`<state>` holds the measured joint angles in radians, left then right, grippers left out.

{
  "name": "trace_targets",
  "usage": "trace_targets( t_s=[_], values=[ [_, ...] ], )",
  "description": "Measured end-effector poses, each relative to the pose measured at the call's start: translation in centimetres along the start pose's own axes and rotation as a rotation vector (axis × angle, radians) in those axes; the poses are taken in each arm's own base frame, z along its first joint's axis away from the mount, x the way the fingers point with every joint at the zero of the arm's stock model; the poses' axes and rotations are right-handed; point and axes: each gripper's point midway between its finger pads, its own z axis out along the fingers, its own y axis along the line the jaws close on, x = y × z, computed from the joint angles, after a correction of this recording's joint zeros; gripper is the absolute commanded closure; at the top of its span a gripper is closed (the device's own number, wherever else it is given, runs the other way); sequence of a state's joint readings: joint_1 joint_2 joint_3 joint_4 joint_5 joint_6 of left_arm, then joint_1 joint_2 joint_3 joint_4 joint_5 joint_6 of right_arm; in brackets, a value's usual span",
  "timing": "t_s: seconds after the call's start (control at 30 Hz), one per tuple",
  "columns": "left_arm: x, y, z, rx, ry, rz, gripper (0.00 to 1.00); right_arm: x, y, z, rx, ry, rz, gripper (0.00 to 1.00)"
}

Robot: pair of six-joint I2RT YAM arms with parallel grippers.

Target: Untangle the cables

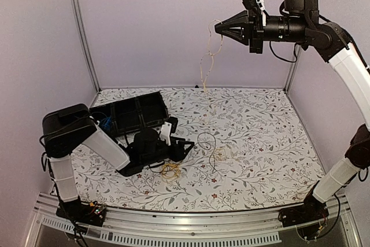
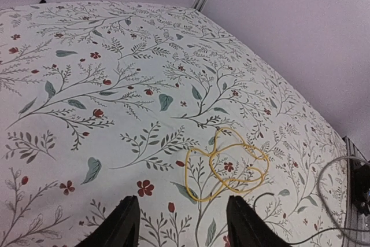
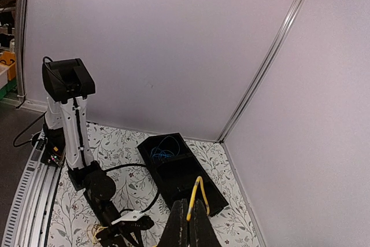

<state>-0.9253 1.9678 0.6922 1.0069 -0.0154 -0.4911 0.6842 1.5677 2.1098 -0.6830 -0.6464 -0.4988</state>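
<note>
My right gripper (image 1: 221, 28) is raised high over the back of the table and is shut on a pale yellow cable (image 1: 207, 62) that hangs down in the air. The right wrist view shows the fingers (image 3: 180, 227) pinched on that yellow cable (image 3: 197, 196). My left gripper (image 1: 186, 147) is low over the table, open and empty. A yellow coil (image 1: 169, 170) lies just in front of it, beyond the open fingertips (image 2: 121, 224) in the left wrist view (image 2: 228, 163). A thin black cable (image 1: 207, 143) and another pale loop (image 1: 219, 154) lie mid-table. A blue cable (image 1: 105, 122) lies in the tray.
A black tray with compartments (image 1: 144, 111) stands at the back left, also in the right wrist view (image 3: 191, 180) with the blue cable (image 3: 165, 151) in its far compartment. Walls and metal posts enclose the table. A metal rail (image 1: 185, 221) runs along the near edge.
</note>
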Motion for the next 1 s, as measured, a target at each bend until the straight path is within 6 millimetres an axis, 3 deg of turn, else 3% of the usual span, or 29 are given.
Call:
trace_targets(
  t_s=[0.3, 0.5, 0.77, 0.87, 1.0],
  values=[
    [-5.2, -2.2, -5.8, -0.012, -0.150, 0.074, 0.37, 1.3, 0.2, 0.4, -0.009, 0.027, 0.017, 1.00],
    [-7.2, -3.9, -7.3, -0.035, -0.210, 0.231, 0.30, 1.3, 0.2, 0.4, -0.010, 0.027, 0.011, 1.00],
    [-7.7, -4.2, -5.5, -0.097, -0.158, 0.420, 0.29, 1.3, 0.4, 0.5, -0.021, 0.024, 0.014, 1.00],
    [-7.7, -4.1, -4.0, -0.101, -0.140, 0.450, 0.34, 1.4, 0.6, 0.6, -0.033, 0.021, 0.017, 1.00],
    [-6.0, -4.4, -2.0, -0.042, -0.092, 0.478, 0.46, 1.8, 0.7, 0.9, -0.046, 0.024, 0.033, 1.00]
  ],
)
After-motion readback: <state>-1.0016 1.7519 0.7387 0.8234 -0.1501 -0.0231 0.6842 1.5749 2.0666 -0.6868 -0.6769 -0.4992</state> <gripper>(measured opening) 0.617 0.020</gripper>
